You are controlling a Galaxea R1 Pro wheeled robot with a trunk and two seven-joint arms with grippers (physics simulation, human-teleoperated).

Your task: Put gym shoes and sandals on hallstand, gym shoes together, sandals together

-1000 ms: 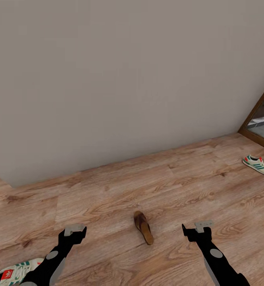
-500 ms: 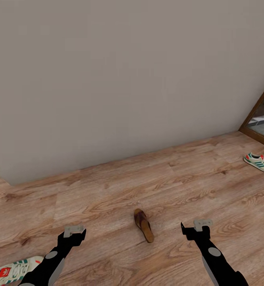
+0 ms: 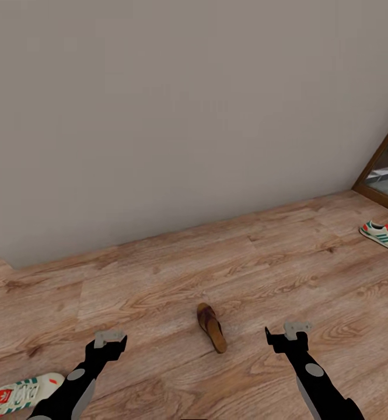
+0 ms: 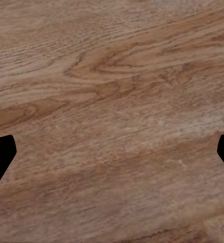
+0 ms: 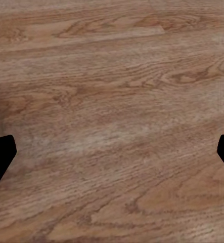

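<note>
One brown sandal (image 3: 211,328) lies on the wood-grain corridor floor (image 3: 158,280), between and slightly ahead of my two grippers. A white gym shoe with green stripes (image 3: 382,234) rests far right near the mirror frame. The other gym shoe (image 3: 20,393) lies at the lower left beside my left arm. My left gripper (image 3: 109,340) hangs open over bare planks, its dark fingertips (image 4: 0,157) spread wide. My right gripper (image 3: 287,335) is open too, fingertips (image 5: 1,154) far apart with nothing between them. The second sandal and the hallstand are out of view.
A plain grey wall (image 3: 176,116) runs across the back, meeting the floor along a slanted line. A brown-framed mirror or doorway (image 3: 380,169) stands at the right edge. Open flooring stretches between the wall and my arms.
The whole picture has shifted slightly, so the shoes and sandal sit a little higher in the view: the camera moved. Both grippers stay open and empty.
</note>
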